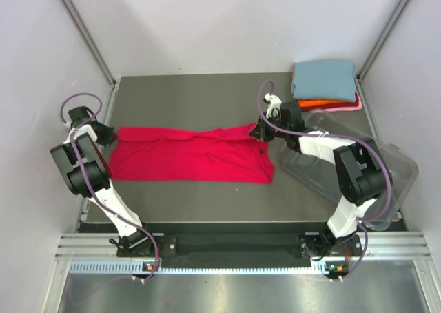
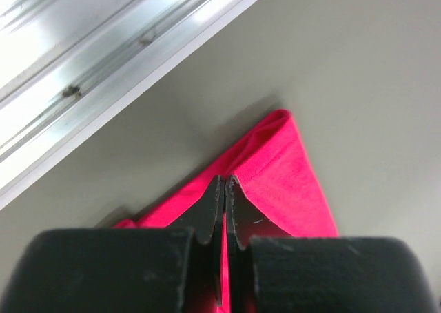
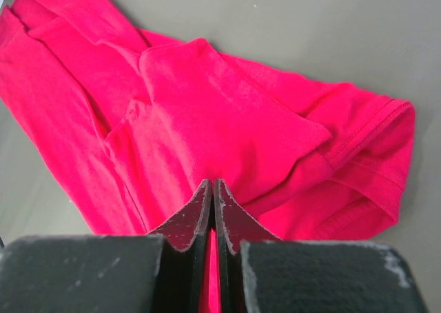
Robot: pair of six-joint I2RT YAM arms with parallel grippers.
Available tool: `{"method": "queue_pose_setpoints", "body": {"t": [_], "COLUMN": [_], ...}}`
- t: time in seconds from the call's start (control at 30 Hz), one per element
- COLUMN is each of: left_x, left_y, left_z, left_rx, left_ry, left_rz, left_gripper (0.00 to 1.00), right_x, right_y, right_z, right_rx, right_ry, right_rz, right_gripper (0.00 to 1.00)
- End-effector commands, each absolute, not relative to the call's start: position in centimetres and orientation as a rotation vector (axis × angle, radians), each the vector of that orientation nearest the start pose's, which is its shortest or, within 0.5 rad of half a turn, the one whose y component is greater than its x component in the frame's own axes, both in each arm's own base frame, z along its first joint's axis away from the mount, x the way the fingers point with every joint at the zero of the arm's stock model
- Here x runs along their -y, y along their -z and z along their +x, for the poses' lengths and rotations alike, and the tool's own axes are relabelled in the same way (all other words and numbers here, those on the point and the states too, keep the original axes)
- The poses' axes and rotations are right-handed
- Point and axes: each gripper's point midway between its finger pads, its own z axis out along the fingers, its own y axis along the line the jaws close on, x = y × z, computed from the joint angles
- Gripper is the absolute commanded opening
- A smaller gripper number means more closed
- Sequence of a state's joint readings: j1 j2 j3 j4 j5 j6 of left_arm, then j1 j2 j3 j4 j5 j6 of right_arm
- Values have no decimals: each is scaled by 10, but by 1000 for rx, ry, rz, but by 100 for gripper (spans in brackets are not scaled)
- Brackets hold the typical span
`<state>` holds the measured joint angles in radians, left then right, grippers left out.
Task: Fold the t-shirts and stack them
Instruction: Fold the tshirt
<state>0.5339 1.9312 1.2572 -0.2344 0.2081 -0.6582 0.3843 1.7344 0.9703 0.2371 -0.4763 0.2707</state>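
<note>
The crimson t-shirt [image 1: 193,156] is spread on the desk [image 1: 207,106], with its opposite ends clamped in the closed left gripper [image 2: 224,182] and the closed right gripper [image 3: 212,185]. The blue-grey t-shirt [image 1: 324,78], orange t-shirt [image 1: 315,104] and pink t-shirt [image 1: 350,107] are stacked at the far right corner, outside the clear tub [image 1: 406,169].

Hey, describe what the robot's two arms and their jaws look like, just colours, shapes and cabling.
The left arm and right arm match: bulky black joint housings joined by white links, each with a purplish cable looping along it. In the wrist views, the jaws are black and taper to thin pointed tips on matte black blocks, with pale scuffs and scratches.
</note>
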Motion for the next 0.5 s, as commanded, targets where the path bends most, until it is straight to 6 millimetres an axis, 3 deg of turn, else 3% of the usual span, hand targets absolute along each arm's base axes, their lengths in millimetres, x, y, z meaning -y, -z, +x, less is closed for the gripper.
{"method": "queue_pose_setpoints", "body": {"t": [0.0,0.2,0.47], "left_x": [-199,-207,-212], "left_y": [-82,-98,-103], "left_z": [445,439,426], "left_rx": [-2042,-2052,-2073], "left_ry": [250,184,108], "left_rz": [-1274,-1273,-1282], "left_gripper": [0,0,0], "right_x": [-264,-260,-253], "right_y": [-143,-149,-152], "right_z": [398,395,386], "right_rx": [-1993,-1979,-1970], "right_ry": [-877,-856,-827], "right_rz": [-476,-477,-482], "right_gripper": [0,0,0]}}
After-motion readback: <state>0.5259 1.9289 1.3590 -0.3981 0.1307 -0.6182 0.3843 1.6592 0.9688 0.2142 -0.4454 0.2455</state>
